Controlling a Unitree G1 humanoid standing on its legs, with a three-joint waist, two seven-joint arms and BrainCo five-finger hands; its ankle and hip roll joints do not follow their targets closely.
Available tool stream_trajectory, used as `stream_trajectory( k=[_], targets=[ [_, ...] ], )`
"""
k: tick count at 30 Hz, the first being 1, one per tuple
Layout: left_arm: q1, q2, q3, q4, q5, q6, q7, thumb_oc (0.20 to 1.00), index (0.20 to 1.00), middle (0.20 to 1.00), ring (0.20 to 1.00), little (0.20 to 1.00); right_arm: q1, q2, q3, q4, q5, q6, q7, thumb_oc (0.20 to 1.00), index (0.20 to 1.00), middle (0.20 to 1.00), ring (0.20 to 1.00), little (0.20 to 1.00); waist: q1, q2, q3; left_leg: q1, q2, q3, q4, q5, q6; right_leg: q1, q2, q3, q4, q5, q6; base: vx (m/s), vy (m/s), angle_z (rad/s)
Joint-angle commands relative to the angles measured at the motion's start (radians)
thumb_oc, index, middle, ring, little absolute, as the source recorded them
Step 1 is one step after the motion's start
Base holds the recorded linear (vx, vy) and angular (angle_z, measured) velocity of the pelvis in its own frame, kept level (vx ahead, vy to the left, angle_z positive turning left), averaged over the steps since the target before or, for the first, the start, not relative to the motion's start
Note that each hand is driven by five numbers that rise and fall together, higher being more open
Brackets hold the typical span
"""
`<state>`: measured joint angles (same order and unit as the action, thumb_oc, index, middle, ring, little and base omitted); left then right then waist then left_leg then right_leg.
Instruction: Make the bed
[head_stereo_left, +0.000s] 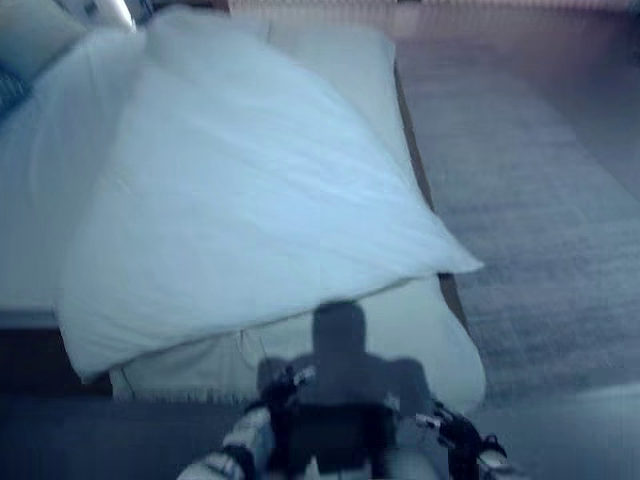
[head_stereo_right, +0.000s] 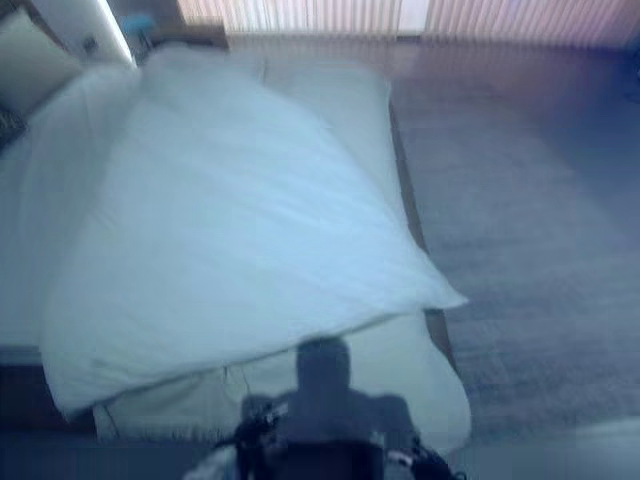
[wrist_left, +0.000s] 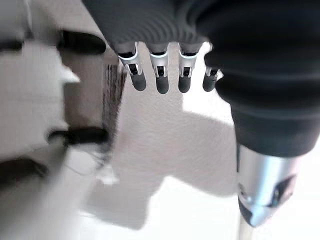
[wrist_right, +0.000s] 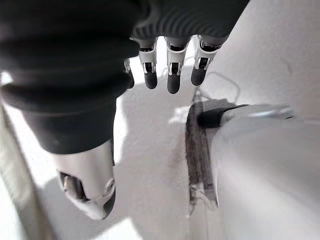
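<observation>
- One white duvet (head_stereo_left: 250, 210) lay crooked across the bed (head_stereo_left: 420, 340), turned at an angle so that one corner (head_stereo_left: 462, 265) hung over the bed's right edge, toward the floor (head_stereo_left: 540, 180).
- Its near edge ran slanted, and it left the foot of the mattress bare at the near right corner.
- At the bed's far left corner a pillow (head_stereo_right: 30, 55) was partly visible.
- Both hands hung low at the foot of the bed, not touching the duvet.
- The left hand (wrist_left: 160, 77) had its fingers straight and relaxed, and it held nothing; the pale cover at the bed's foot showed past them.
- The right hand (wrist_right: 170, 70) was the same: fingers straight, thumb apart, nothing between them.
- I judged that the duvet was light, soft and bulky; it would probably fold and sag when lifted, and slide easily over the sheet.
- A good place to take hold seemed to be the near edge, one hand at the overhanging right corner and the other at the near left corner (head_stereo_left: 85, 360), to turn it square.
- A pinch of much cloth would probably hold better than a pinch of the thin hem.
</observation>
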<state>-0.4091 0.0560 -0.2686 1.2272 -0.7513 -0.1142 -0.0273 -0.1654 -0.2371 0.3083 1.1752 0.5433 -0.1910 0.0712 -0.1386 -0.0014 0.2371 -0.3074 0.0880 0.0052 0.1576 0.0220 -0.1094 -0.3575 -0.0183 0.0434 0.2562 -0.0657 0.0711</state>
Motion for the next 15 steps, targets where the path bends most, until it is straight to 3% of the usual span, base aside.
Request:
stream_trajectory(
  k=[1, 8, 15],
  targets=[
    [-0.028, -0.043, 0.077, -0.028, -0.149, -0.034, 0.023, 1.000, 1.000, 1.000, 1.000, 1.000, -0.004, 0.017, 0.035, -0.082, 0.048, -0.040, -0.017, 1.000, 1.000, 1.000, 1.000, 1.000, -0.040, -0.029, -0.008, -0.117, -0.115, 0.050, 0.086, -0.045, 0.078, -0.075, 0.083, 0.039, 0.028, 0.019, -0.004, -0.10, -0.028, 0.03],
    [-0.149, -0.046, 0.195, -0.076, -0.334, -0.072, 0.050, 1.000, 1.000, 1.000, 1.000, 1.000, -0.020, 0.013, 0.040, -0.169, 0.088, -0.056, -0.026, 1.000, 1.000, 1.000, 1.000, 1.000, -0.072, -0.038, 0.021, -0.299, -0.078, 0.053, 0.252, -0.096, 0.059, -0.248, 0.088, 0.028, 0.164, -0.011, 0.001, -0.06, -0.013, -0.07],
    [-0.235, -0.018, 0.286, -0.128, -0.444, -0.116, 0.060, 1.000, 1.000, 1.000, 1.000, 1.000, -0.001, 0.005, 0.052, -0.280, 0.100, -0.070, -0.034, 1.000, 1.000, 1.000, 1.000, 1.000, -0.098, -0.040, 0.025, -0.384, -0.069, 0.049, 0.287, -0.107, 0.055, -0.326, 0.103, 0.038, 0.180, -0.012, -0.003, -0.01, -0.008, -0.04]
  ],
)
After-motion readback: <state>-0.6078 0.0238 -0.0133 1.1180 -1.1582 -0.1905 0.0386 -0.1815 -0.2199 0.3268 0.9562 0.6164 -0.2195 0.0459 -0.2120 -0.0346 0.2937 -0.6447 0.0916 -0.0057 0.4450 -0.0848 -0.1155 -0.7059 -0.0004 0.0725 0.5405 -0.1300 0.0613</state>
